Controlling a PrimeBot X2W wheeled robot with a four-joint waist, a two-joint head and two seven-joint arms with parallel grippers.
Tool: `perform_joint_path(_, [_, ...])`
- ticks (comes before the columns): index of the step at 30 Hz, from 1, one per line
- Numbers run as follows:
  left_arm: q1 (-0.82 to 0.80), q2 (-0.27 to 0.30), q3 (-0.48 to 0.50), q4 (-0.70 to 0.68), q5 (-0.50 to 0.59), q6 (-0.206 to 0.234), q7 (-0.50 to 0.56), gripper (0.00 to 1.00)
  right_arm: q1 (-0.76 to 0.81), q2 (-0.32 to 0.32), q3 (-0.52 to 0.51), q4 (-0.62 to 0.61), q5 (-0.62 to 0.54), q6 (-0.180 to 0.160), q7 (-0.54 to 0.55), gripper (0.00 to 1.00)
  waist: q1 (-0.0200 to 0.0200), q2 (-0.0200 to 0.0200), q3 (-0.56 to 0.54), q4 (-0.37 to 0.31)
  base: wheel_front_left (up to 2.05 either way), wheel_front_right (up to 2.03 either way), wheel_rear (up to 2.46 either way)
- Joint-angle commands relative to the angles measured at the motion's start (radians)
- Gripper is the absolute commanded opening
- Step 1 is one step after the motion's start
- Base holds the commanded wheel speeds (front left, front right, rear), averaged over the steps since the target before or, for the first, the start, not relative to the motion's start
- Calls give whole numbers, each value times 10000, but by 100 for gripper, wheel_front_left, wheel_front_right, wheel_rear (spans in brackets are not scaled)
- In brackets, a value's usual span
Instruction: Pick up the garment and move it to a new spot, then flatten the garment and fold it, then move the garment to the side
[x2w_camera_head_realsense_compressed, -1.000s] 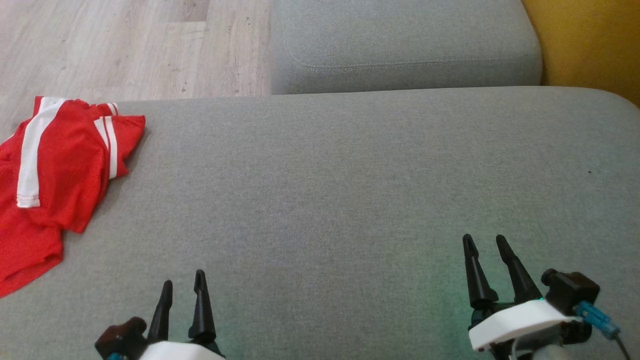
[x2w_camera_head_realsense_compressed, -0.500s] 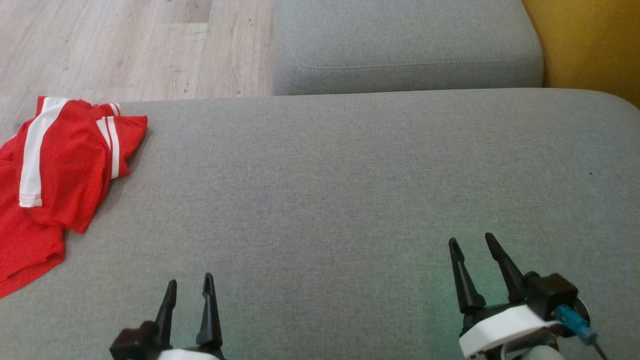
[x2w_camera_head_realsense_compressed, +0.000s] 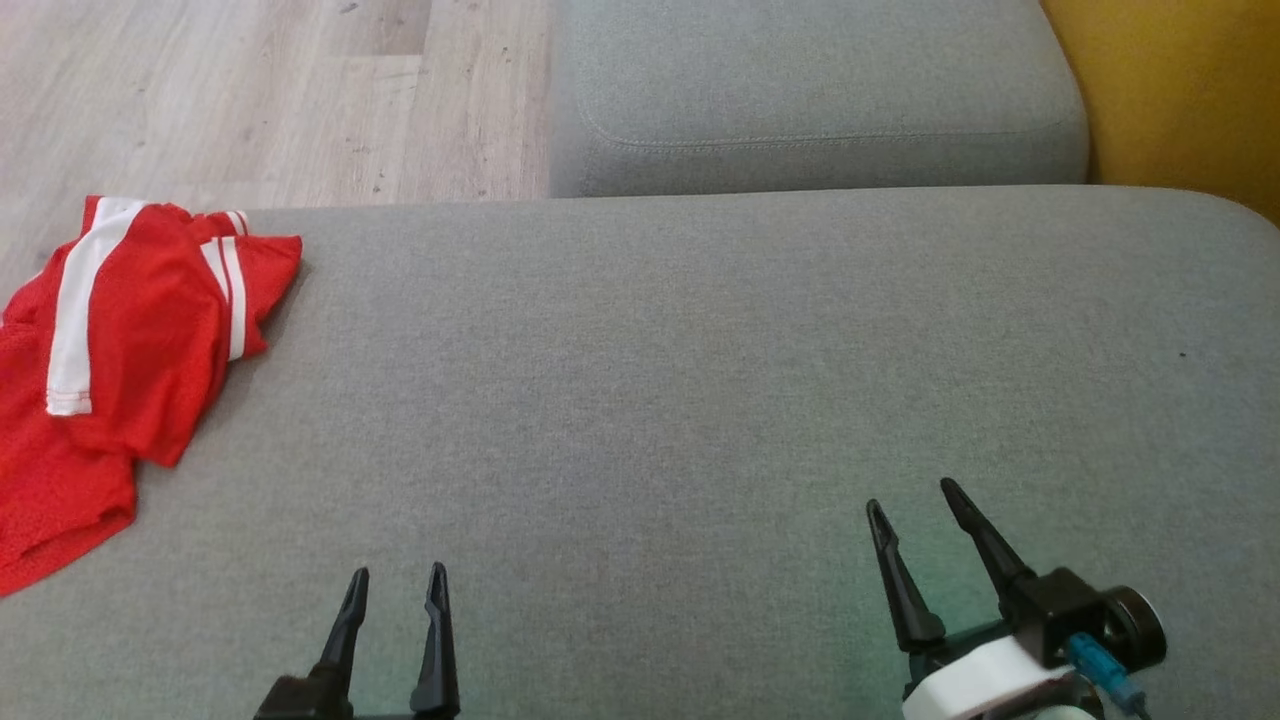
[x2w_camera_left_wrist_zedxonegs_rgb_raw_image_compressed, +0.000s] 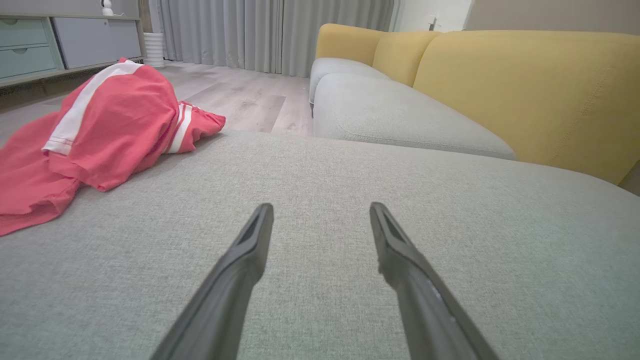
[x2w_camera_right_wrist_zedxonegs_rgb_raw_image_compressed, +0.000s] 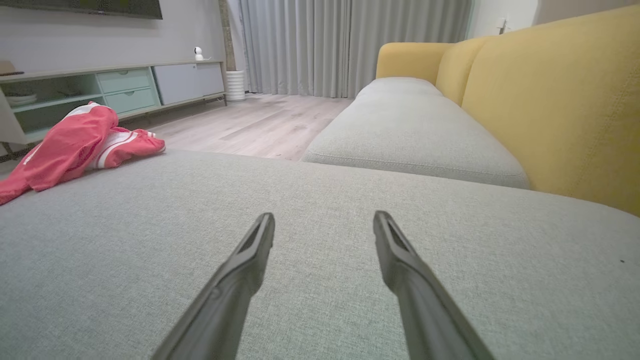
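Garment lies at the left edge of the cushion, well apart from the empty, spread-fingered left gripper and right gripper.

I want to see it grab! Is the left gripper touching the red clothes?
Apart. The head view shows bare grey cushion between the left gripper and the red clothes.

1. A crumpled red fabric garment with white stripes (one broad band, a pair of thin ones) lies bunched and partly folded over itself.
2. It rests at the left end of a grey woven sofa cushion.
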Motion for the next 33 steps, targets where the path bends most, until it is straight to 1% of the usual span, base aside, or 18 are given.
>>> perform_joint_path(1, [-179,91,211,-328,144,60,-130,100,-166,-87,292,-269,-165,-7,-135,100,0,-1,-9,5,0,0,0])
perform_joint_path(27, [-187,175,177,-352,-147,223,-157,100,-189,-87,202,-46,81,-7,-80,100,0,-1,43,56,0,0,0])
perform_joint_path(30, [-248,183,140,-346,-151,227,-150,100,-153,-87,120,-94,89,-7,-83,100,0,-1,80,231,0,0,0])
perform_joint_path(33, [-354,182,113,-356,-156,234,-157,100,-98,-87,32,-154,45,-7,-57,100,0,-1,117,632,0,0,0])
